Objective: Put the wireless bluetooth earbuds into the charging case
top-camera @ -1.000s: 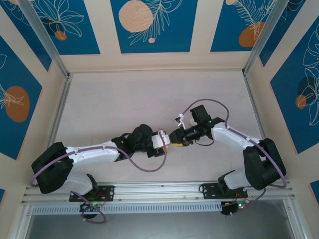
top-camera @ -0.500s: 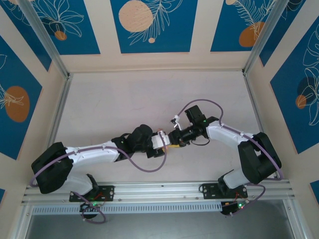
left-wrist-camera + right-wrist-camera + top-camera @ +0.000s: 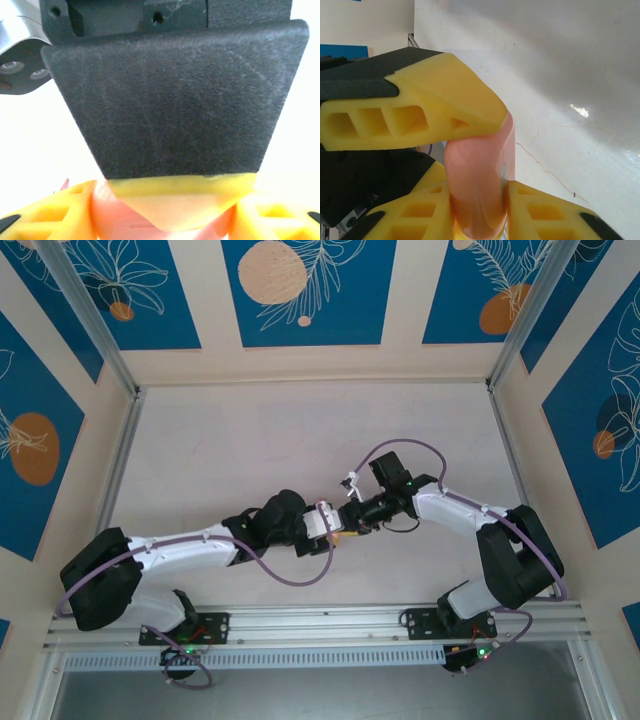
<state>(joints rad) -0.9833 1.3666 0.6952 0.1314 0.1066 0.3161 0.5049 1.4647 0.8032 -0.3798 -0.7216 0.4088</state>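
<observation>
Charging case (image 3: 476, 165), salmon-pink, lower centre of right wrist view: clamped in right gripper (image 3: 477, 192); likewise clenched by left gripper (image 3: 165, 210). Contents hidden.

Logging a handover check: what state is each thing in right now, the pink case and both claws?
salmon-pink glossy plastic charging case: clamped between both claws; whether its lid is open or shut, cannot tell.
left claw: shut on the case.
right claw: shut on the case.
</observation>
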